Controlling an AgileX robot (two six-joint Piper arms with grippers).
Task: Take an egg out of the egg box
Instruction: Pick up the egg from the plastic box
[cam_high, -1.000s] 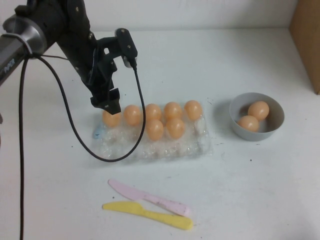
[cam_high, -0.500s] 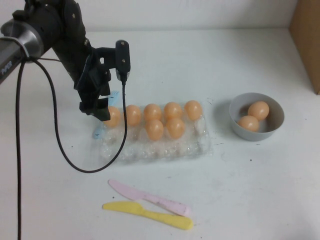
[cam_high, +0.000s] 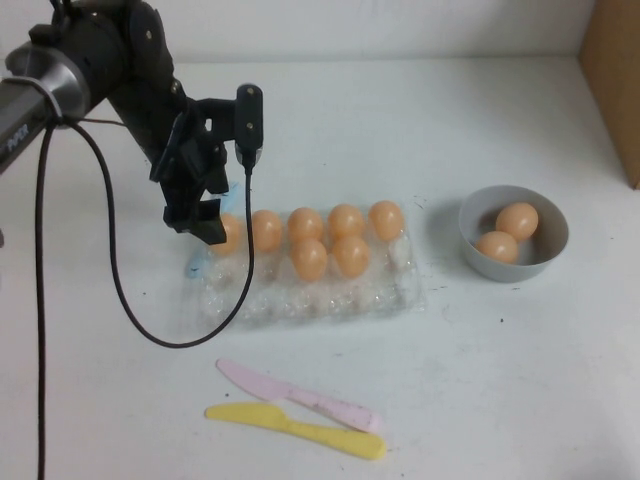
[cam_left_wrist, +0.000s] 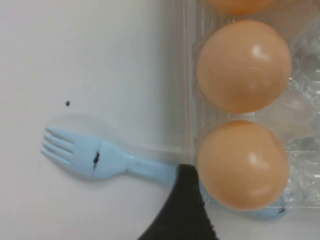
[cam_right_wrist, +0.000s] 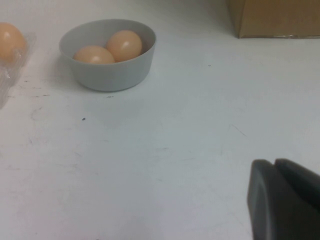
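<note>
The clear plastic egg box (cam_high: 330, 297) lies mid-table with several orange-tan eggs in its far cups. My left gripper (cam_high: 207, 222) hangs low at the box's left end, right beside the leftmost egg (cam_high: 230, 235). In the left wrist view one black finger (cam_left_wrist: 182, 210) stands against the side of that egg (cam_left_wrist: 243, 162), which sits in its cup; the other finger is out of frame. A second egg (cam_left_wrist: 243, 65) sits in the neighbouring cup. My right gripper (cam_right_wrist: 274, 167) is shut and empty over bare table, out of the high view.
A grey bowl (cam_high: 548, 252) with two eggs stands right of the box and shows in the right wrist view (cam_right_wrist: 112, 75). A pale blue fork (cam_left_wrist: 95, 157) lies partly under the box's left end. Pink knife (cam_high: 300, 396) and yellow knife (cam_high: 295, 430) lie in front. A brown box (cam_high: 615, 80) stands far right.
My left gripper has moved a little down and turned slightly, staying by the leftmost egg at the box's left end, and is still moving. Eggs and box have not moved.
</note>
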